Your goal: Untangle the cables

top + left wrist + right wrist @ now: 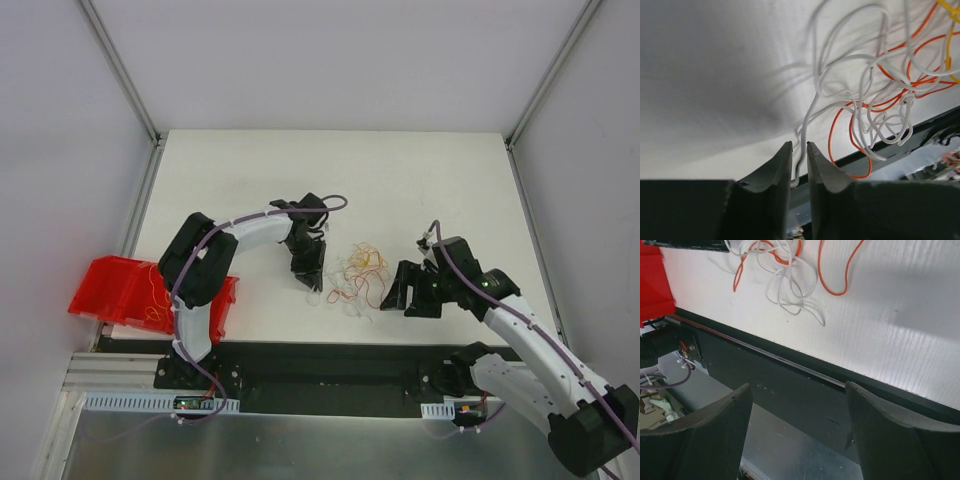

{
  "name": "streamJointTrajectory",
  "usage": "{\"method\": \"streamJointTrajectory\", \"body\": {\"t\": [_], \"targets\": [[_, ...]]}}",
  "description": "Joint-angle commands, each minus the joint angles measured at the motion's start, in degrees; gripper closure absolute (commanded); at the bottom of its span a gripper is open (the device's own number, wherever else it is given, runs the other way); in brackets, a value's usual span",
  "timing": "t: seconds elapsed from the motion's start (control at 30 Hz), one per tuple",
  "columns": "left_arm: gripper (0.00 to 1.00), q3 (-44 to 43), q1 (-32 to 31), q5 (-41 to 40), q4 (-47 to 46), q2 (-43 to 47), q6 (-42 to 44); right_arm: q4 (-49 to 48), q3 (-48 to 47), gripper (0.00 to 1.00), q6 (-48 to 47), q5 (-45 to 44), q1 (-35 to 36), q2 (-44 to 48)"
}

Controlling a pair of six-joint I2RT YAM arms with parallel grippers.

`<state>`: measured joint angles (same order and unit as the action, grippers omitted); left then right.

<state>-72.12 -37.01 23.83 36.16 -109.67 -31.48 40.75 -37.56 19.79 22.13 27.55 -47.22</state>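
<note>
Where pale walls (300, 60) enclose the white table (400, 170), the cables (362, 275) lie tangled.

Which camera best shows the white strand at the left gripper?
Left wrist: the white strand runs close-up between the left gripper's fingers. Top external shows only a tiny tangle; right wrist, other white loops.

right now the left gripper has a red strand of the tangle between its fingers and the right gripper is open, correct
Not quite: the left gripper has a white strand between its fingers, not a red one; the left wrist view shows it. The right gripper is open.
</note>
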Motion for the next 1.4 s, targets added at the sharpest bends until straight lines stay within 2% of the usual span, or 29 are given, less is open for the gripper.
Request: {"method": "streamJointTrajectory", "body": {"t": [0.0,0.07,0.13,0.27,0.33,0.47,0.6,0.73,0.87,0.97,1.07,1.23,1.37], "targets": [[0.92,-3.03,-2.1,0.26,0.49,1.98,-0.32,-0.67,-3.39,0.24,-0.02,-0.76,-0.04,-5.76],[1.0,-2.77,-2.1,-0.11,0.49,5.93,-1.21,-0.67,-6.02,0.25,0.07,-2.09,0.13,-9.62],[1.0,-2.85,-2.18,0.85,0.49,10.07,-2.17,-2.51,-7.87,0.25,0.51,-1.05,0.22,-13.93],[1.0,-4.34,-2.45,5.95,-1.0,18.33,-4.63,-16.1,-7.88,0.25,7.96,7.64,0.83,-20.79],[1.0,-5.57,-2.54,8.41,-2.06,21.5,-6.21,-23.05,-8.4,0.25,12.79,9.07,2.06,-23.87],[1.0,-8.91,-2.97,13.25,-3.11,24.76,-8.85,-30.81,-12.0,0.25,16.32,7.67,5.84,-29.4],[1.0,-15.58,-3.41,18.51,-3.64,25.9,-10.7,-35.39,-12.27,0.25,21.24,6.18,6.38,-34.77],[1.0,-26.47,-4.91,21.95,-4.69,26.87,-11.4,-35.57,-11.57,0.25,22.74,0.64,6.29,-40.82],[1.0,-43.5,-5.17,25.47,-5.22,24.86,-14.12,-34.69,-11.05,0.27,22.49,-1.82,5.67,-46.81],[1.0,-58.09,-5.26,25.12,-5.4,22.75,-14.66,-33.02,-9.73,0.27,21.08,-4.19,4.97,-47.44],[1.0,-67.34,-5.0,23.11,-7.32,20.55,-16.14,-30.3,-8.06,0.27,18.54,-7.53,3.31,-45.33],[1.0,-67.55,-2.8,20.47,-14.36,21.42,-20.64,-21.88,-7.79,0.27,10.73,-11.75,-2.66,-41.12],[1.0,-57.64,1.93,17.92,-14.37,26.42,-19.84,-13.44,-10.07,0.27,3.08,-16.4,-6.97,-36.63]]}}
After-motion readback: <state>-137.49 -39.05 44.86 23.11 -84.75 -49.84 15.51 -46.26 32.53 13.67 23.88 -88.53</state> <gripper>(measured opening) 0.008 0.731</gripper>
